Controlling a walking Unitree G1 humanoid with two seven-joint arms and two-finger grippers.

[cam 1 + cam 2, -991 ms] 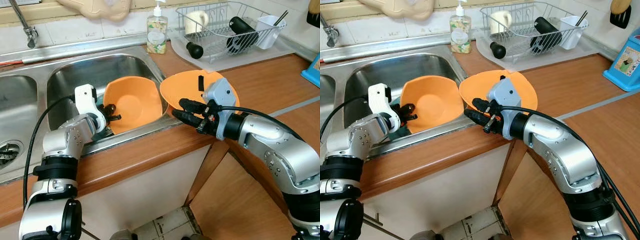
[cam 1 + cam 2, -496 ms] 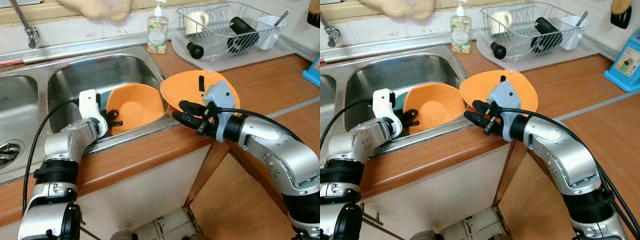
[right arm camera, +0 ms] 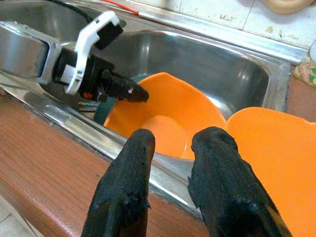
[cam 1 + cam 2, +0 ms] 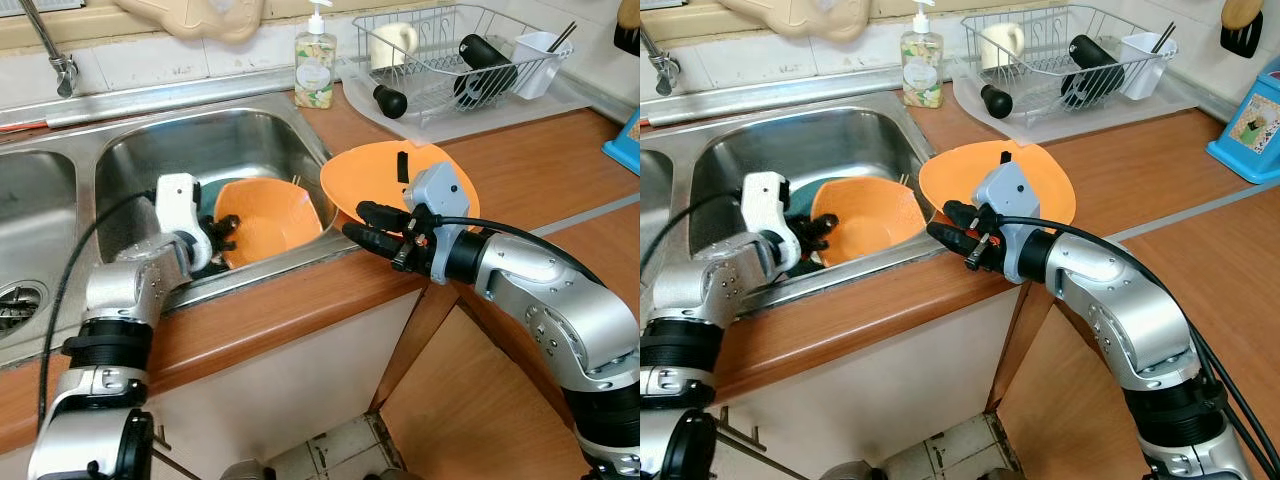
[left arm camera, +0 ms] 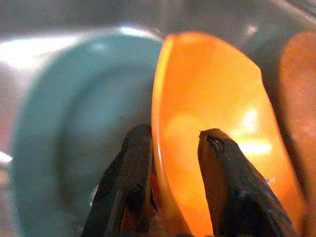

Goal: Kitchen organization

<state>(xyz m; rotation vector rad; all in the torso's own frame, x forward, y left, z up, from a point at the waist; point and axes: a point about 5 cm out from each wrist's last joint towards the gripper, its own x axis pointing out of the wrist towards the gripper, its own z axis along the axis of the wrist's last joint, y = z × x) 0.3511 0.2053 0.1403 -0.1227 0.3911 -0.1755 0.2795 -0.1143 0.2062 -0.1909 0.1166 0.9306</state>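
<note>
My right fingers [image 4: 945, 222] hover parted at the desk [image 4: 890, 300] edge beside the orange plate [image 4: 1040, 185]. In the sink [image 4: 800, 140], my left fingers [image 5: 138, 148] stand open astride the orange bowl [image 4: 265, 210] rim; next, move toward the back of the bowl.

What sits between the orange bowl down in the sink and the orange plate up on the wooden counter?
The steel sink rim, in both eye views. It separates the orange bowl, with the left gripper open around its edge, from the orange plate by the right gripper.
</note>
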